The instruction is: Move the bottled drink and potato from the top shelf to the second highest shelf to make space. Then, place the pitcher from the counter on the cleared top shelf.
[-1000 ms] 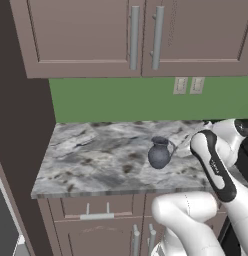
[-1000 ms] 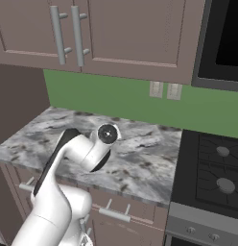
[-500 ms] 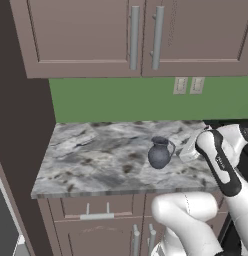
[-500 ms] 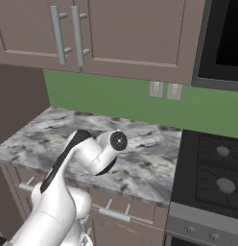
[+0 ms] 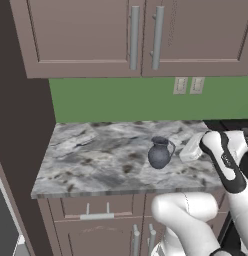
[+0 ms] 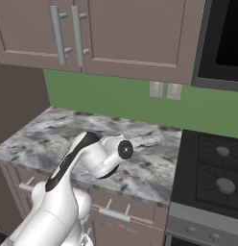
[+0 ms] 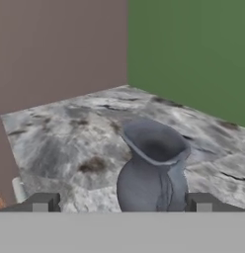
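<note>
Pitcher [image 5: 160, 153] stands upright on the marbled bench [image 5: 96, 160], toward its right half and back from the front edge, its handle turned to the right in the left base view. It is dark blue-grey, round in the belly, narrow at the neck, with a flared lip. In the hand view the pitcher [image 7: 153, 173] sits close ahead, its open mouth facing up, its body between the two dark fingertips [image 7: 43, 202] that rise at the bottom. The pincer [image 7: 122, 203] has its jaws spread wide apart, one on each side of the pitcher; whether either tip touches the pitcher cannot be told. Nothing is clamped.

From the left base view the white arm [image 5: 223, 160] reaches in from the right, its hand just beside the pitcher. In the right base view the arm [image 6: 99, 156] bends over the bench [image 6: 145, 168] and hides the pitcher. A green wall [image 5: 126, 100] runs behind the bench, with brown upper cabinets [image 5: 141, 35] above it and two wall sockets [image 5: 188, 85]. A stove top [image 6: 212, 168] adjoins the bench on its right side.
</note>
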Available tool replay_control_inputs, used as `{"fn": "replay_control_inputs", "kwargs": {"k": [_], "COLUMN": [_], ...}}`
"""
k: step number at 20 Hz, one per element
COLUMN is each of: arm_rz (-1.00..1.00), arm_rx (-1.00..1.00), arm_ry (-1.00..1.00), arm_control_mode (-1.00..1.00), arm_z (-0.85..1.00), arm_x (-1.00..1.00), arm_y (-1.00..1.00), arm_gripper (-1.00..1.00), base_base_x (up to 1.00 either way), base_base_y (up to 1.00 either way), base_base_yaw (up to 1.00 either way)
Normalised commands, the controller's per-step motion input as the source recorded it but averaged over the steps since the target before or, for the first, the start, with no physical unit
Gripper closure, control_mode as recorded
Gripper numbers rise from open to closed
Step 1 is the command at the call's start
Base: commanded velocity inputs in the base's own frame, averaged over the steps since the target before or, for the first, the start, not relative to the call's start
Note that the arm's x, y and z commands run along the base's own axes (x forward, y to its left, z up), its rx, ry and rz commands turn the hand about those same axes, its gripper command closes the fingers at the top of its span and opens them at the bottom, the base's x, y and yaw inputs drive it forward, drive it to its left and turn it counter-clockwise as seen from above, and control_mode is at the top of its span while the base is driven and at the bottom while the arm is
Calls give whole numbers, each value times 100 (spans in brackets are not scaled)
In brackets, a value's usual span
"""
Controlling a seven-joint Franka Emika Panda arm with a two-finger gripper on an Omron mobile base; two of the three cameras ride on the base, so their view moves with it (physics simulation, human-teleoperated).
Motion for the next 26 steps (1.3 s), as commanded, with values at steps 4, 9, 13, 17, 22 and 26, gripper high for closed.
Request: {"fn": "replay_control_inputs", "kwargs": {"k": [4,9,13,17,22,26], "arm_rz": [0,0,0,1,3,5], "arm_rx": [16,8,0,0,0,0], "arm_ry": [0,0,0,0,0,0], "arm_control_mode": [-100,-100,-100,-100,-100,-100], "arm_z": [0,0,-6,-16,-21,-22], "arm_x": [9,19,26,24,20,17], "arm_y": [0,0,0,-4,-9,-4], "arm_gripper": [-100,-100,-100,-100,-100,-100], "base_base_x": [0,0,0,0,0,0], "base_base_y": [0,0,0,0,0,0], "base_base_yaw": [0,0,0,0,0,0]}}
